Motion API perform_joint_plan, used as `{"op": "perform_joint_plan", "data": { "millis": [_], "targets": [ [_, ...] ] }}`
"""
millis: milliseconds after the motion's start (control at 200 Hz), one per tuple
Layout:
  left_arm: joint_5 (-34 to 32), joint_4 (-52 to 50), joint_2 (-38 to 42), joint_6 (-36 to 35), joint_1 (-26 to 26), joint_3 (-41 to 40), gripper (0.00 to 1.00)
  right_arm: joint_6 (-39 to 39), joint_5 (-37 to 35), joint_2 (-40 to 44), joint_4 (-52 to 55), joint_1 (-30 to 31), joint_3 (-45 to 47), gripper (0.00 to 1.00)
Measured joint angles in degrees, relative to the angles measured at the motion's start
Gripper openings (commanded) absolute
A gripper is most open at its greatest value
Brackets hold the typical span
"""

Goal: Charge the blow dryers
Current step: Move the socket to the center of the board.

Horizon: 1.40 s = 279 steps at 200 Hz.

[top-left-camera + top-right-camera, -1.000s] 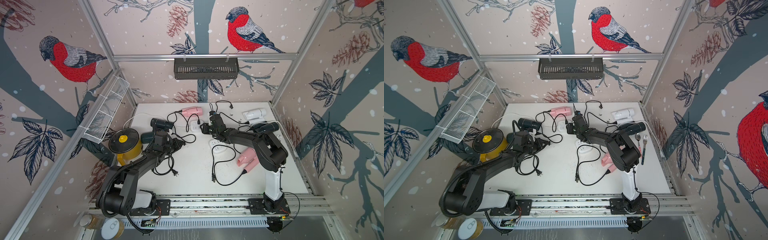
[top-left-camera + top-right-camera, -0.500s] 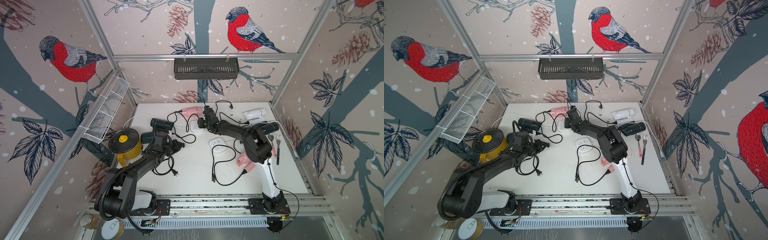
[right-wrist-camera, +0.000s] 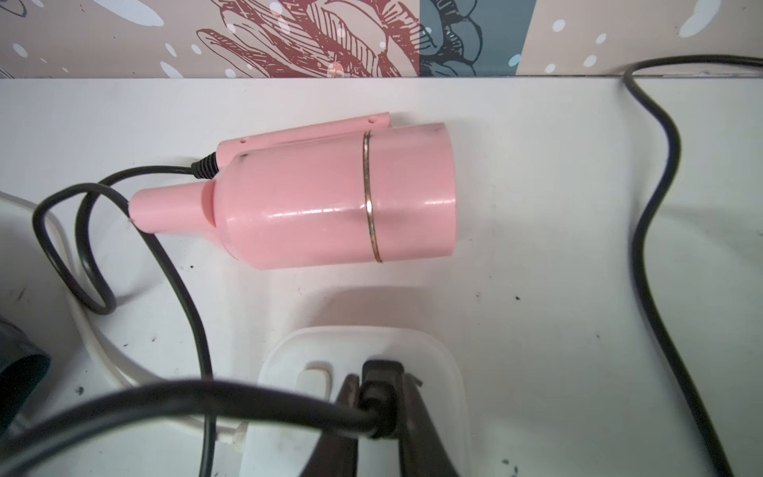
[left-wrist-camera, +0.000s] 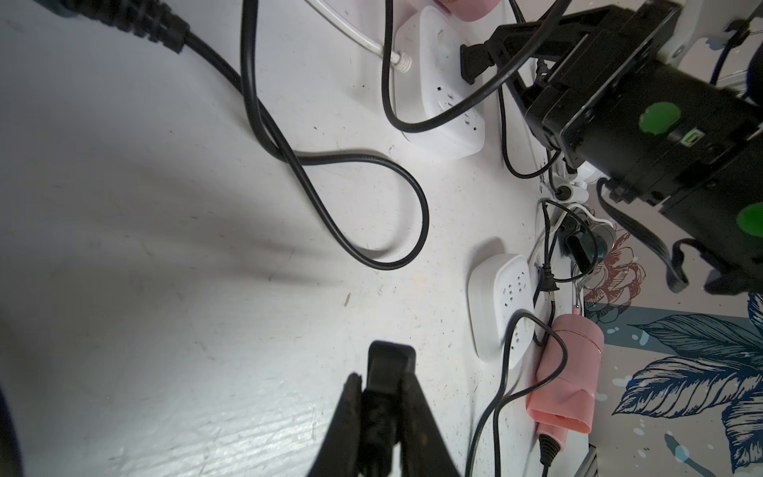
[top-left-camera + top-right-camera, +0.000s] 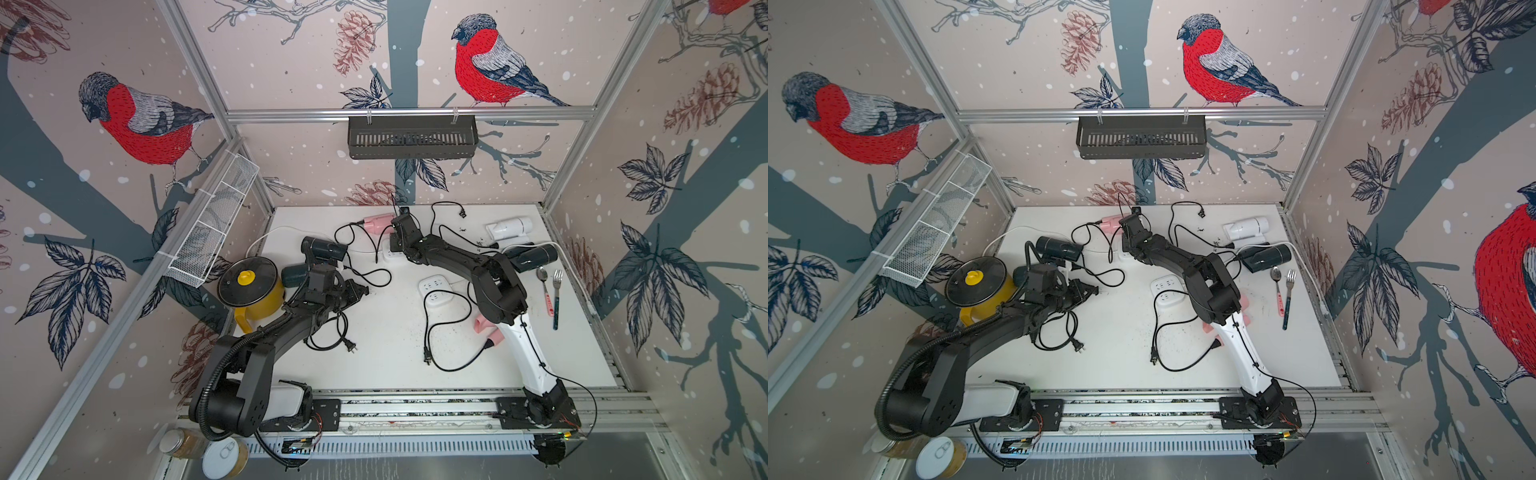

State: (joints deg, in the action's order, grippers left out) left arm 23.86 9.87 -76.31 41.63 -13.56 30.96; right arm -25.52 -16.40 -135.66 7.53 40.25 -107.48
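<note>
In both top views the blow dryers (image 5: 509, 228) lie spread over the desk (image 5: 386, 374), cords loose. From the left wrist, our left pincer (image 4: 382, 384) is clamped on a black plug (image 4: 390, 359) above bare desk. From the right wrist, our right pincer (image 3: 382, 388) grips a second plug (image 3: 382, 369) at the white power strip (image 3: 429, 355) beside a pink dryer (image 3: 330, 198); we should square the prongs, then press straight in.

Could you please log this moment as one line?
left gripper: shut on plug | right gripper: shut on second plug at power strip
</note>
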Motion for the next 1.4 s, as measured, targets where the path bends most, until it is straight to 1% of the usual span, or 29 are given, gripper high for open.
{"op": "perform_joint_plan", "data": {
  "millis": [330,485,720,750,805,855,975,1071,1221,1321,1396],
  "targets": [
    [-0.3,-0.2,0.9,-1.3,0.0,0.0,0.12,-0.9,-5.8,10.8,-0.7,3.4,16.0,0.13],
    [-1.0,-0.7,1.2,-1.6,0.0,0.0,0.12,-3.2,-8.2,12.9,0.1,4.9,18.9,0.13],
    [-2.1,-3.1,3.0,-2.6,0.0,0.0,0.12,-9.4,-8.3,15.3,-0.2,7.2,22.8,0.13],
    [-2.6,-3.4,3.4,-2.7,0.0,0.0,0.12,-10.5,-7.9,15.7,-0.2,7.4,23.3,0.15],
    [-2.9,-3.9,4.0,-3.1,0.0,-0.1,0.12,-12.3,-7.2,16.3,-0.3,7.7,24.0,0.22],
    [-3.0,-4.5,4.6,-3.6,0.0,-0.1,0.12,-13.8,-5.9,16.8,-0.5,7.8,24.7,0.24],
    [-3.1,-5.3,6.0,-4.6,0.0,-0.3,0.12,-17.6,-0.1,18.5,-1.7,8.1,27.8,0.28],
    [-3.1,-6.0,7.1,-5.7,0.0,-0.3,0.12,-19.5,4.0,21.1,-4.0,8.1,30.8,0.36],
    [-3.0,-6.6,9.2,-7.5,-0.1,-0.6,0.13,-18.9,9.4,26.7,-9.0,7.4,36.2,0.47],
    [-2.7,-6.6,10.4,-8.2,-0.4,-1.0,0.13,-16.7,10.7,29.6,-11.0,5.6,39.1,0.52],
    [-2.6,-6.2,10.6,-8.7,-1.2,-1.4,0.13,-14.4,13.6,31.7,-13.1,3.7,42.7,0.54]
  ]
}}
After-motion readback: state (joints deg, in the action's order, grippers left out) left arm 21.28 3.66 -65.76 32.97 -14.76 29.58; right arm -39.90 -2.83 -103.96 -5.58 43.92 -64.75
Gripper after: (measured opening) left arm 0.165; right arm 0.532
